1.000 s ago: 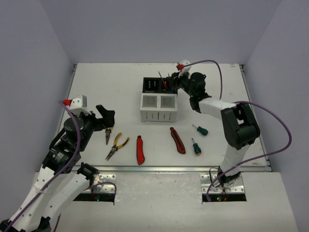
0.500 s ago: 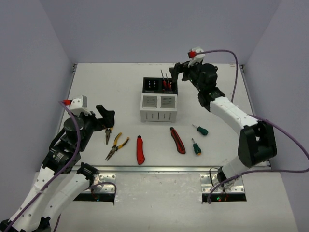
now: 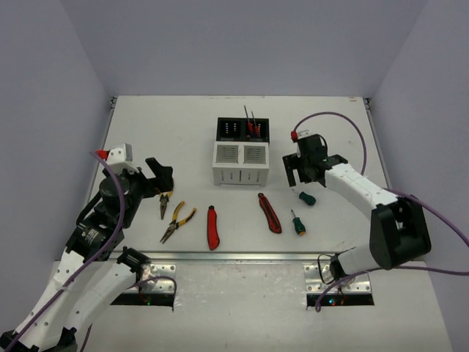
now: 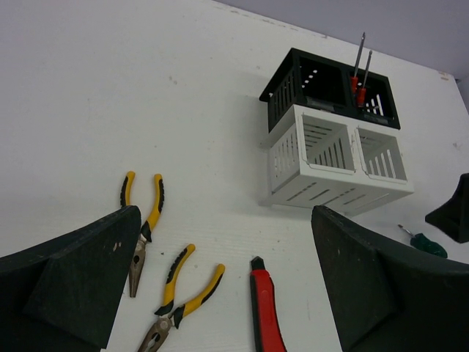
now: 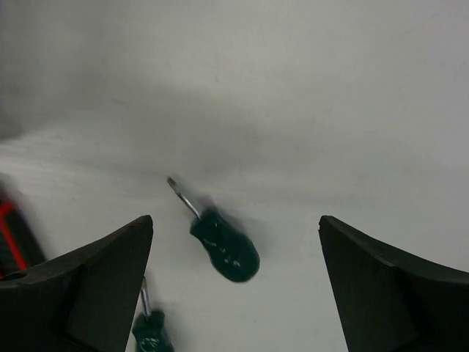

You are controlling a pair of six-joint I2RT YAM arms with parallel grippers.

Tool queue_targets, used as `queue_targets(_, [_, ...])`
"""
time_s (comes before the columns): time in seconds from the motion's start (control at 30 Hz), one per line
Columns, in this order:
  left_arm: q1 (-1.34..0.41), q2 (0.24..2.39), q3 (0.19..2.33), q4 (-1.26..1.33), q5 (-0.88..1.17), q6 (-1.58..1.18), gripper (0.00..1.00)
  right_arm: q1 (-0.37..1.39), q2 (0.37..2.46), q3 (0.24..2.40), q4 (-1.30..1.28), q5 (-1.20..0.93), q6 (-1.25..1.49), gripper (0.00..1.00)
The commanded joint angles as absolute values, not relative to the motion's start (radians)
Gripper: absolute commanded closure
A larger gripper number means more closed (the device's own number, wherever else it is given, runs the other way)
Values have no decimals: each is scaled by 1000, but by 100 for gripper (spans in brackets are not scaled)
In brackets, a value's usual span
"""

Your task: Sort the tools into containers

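Right wrist view, though smeared, puts a green screwdriver (image 5: 223, 249) straight under the right jaws, which stand wide and hold nothing. Its long axis seems to run slantwise across the gap, blade up-left and handle down-right, so I judge the wrist needs a turn before closing squarely on the handle. The right arm (image 3: 348, 182) is much the nearer; the left arm (image 3: 110, 213) is well apart from it.

Nearest the arms lies a row of loose tools on the worktop (image 3: 161, 125). There are two pliers, one (image 3: 164, 205) just beside the other (image 3: 178, 221), and two utility knives, left (image 3: 212, 227) and right (image 3: 269, 213). The second green screwdriver (image 3: 297, 224) makes two of those. The left jaws, wide and empty, hang near the pliers.

Farther back stands the white box (image 3: 240, 163), both compartments empty. Touching behind it, the black box (image 3: 227, 119) holds two red screwdrivers (image 3: 251, 126) upright in its right compartment.
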State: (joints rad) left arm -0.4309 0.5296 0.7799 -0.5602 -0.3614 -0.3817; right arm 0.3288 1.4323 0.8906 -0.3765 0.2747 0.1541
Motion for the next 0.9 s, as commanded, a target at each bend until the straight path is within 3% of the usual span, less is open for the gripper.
queue_targets(0.0, [-439,541,796,-528,-357,-387,0,318,1526,909,-518,292,102,10])
queue_targets(0.17, [-439,541,797,-527,-349,-385,0,311,1631,916,-554,245,60,16])
queue_targets(0.23, [-439,540,796,-526,-345,-385,0,311,1682,919,-550,238,54,29])
queue_targets(0.33, [-440,539,795,-524,-341,-384,0,311,1736,923,-547,212,56,36])
queue_targets(0.43, [-440,544,796,-522,-335,-382,0,310,1758,901,-525,190,64,55])
queue_targets(0.53, [-440,545,795,-523,-333,-380,0,310,1759,890,-523,197,76,83])
queue_targets(0.63, [-440,543,793,-522,-333,-380,0,310,1712,885,-518,225,110,97])
queue_targets(0.87, [-440,548,793,-520,-334,-379,0,312,1403,944,-489,183,205,100])
